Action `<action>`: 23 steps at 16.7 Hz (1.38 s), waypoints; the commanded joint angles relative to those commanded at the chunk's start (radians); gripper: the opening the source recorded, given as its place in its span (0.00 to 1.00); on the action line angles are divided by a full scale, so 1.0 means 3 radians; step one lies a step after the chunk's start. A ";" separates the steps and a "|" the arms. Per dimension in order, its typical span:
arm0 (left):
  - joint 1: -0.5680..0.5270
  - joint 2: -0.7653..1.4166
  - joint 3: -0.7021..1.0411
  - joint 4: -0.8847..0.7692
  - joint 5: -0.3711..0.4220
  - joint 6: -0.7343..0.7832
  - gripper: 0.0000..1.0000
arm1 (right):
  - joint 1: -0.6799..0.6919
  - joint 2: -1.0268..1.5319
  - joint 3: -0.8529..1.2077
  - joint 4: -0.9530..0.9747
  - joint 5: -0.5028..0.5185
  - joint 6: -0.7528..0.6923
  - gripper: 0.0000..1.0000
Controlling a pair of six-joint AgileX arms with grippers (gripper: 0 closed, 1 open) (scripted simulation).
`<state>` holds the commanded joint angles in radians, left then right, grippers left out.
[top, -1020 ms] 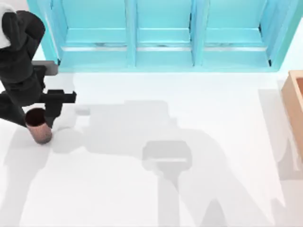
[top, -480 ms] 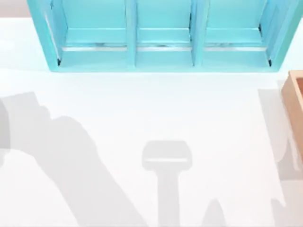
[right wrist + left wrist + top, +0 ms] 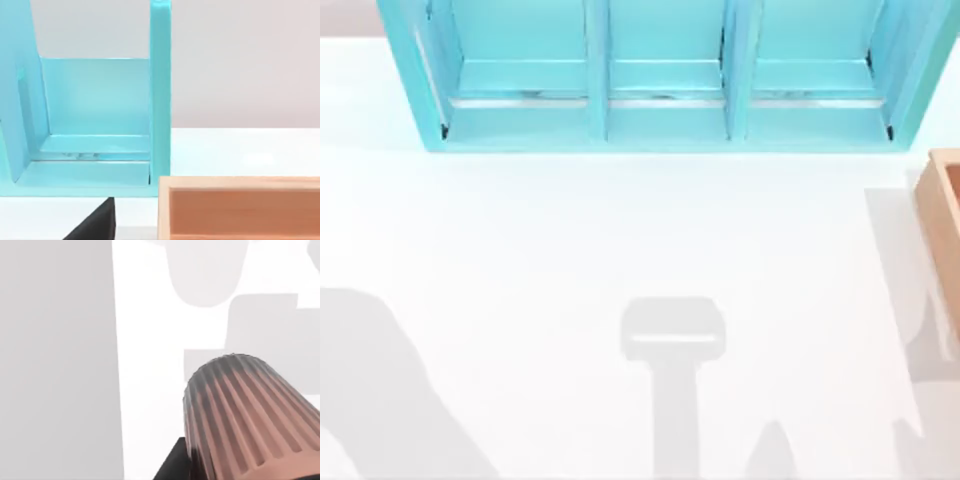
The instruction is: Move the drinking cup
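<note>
Filling left wrist view, ribbed drinking cup (image 3: pixel 245 415), turquoise shelf unit (image 3: pixel 660 80)

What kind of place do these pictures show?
Probably a rendered tabletop test scene, not a real room: a plain white table, a turquoise shelf unit along its far edge, a wooden box at the right, and a ribbed reddish-brown drinking cup in the left wrist view.

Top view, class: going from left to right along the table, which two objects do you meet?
Turquoise shelf unit → wooden box at the right edge.
</note>
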<state>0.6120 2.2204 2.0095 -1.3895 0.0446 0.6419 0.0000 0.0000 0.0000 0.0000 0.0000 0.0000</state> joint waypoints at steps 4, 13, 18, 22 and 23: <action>-0.0011 -0.0006 -0.0064 0.0066 -0.0009 0.0003 0.00 | 0.0000 0.0000 0.0000 0.0000 0.0000 0.0000 1.00; -0.0005 0.0065 -0.0755 0.0820 0.0001 -0.0004 0.00 | 0.0000 0.0000 0.0000 0.0000 0.0000 0.0000 1.00; -0.0005 0.0065 -0.0755 0.0820 0.0001 -0.0004 0.23 | 0.0000 0.0000 0.0000 0.0000 0.0000 0.0000 1.00; -0.0005 0.0065 -0.0755 0.0820 0.0001 -0.0004 0.53 | 0.0000 0.0000 0.0000 0.0000 0.0000 0.0000 1.00; -0.0005 0.0065 -0.0755 0.0820 0.0001 -0.0004 0.60 | 0.0000 0.0000 0.0000 0.0000 0.0000 0.0000 1.00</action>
<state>0.6106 2.2398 1.7831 -1.1435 0.0449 0.6408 0.0000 0.0000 0.0000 0.0000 0.0000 0.0000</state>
